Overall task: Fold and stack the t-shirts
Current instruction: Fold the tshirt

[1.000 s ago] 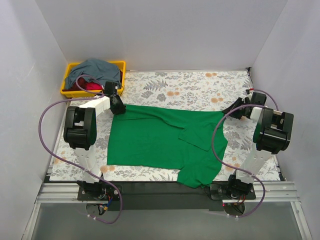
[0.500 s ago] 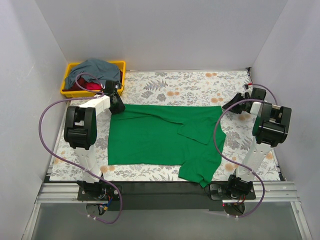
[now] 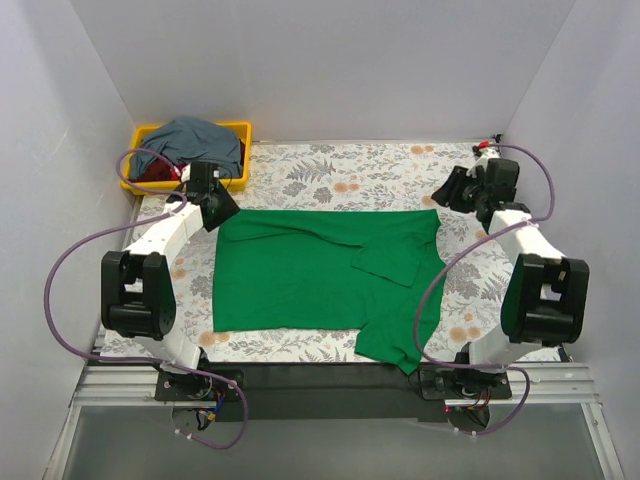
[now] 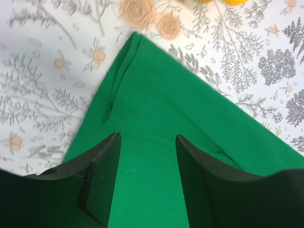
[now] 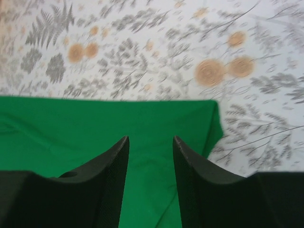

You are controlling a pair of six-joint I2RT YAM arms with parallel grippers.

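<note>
The green t-shirt [image 3: 300, 275] lies spread flat on the flowered table, one sleeve folded over its right half and its near right part reaching the table's front edge. My left gripper [image 3: 222, 208] hangs open just above the shirt's far left corner [image 4: 142, 71], holding nothing [image 4: 147, 136]. My right gripper [image 3: 443, 194] hangs open over the far right corner [image 5: 209, 118], its jaws apart and empty [image 5: 150, 138]. The grey-blue t-shirt [image 3: 195, 138] and the red t-shirt [image 3: 160, 173] lie crumpled in the yellow bin.
The yellow bin [image 3: 243, 128] stands at the table's far left corner, right behind my left gripper. White walls close in the table on three sides. Purple cables loop out from both arms. A black rail [image 3: 320, 380] runs along the front edge.
Both grippers have opened and let go of the green shirt's far corners, then drawn up and back. The shirt's far edge has settled flat and straight.
</note>
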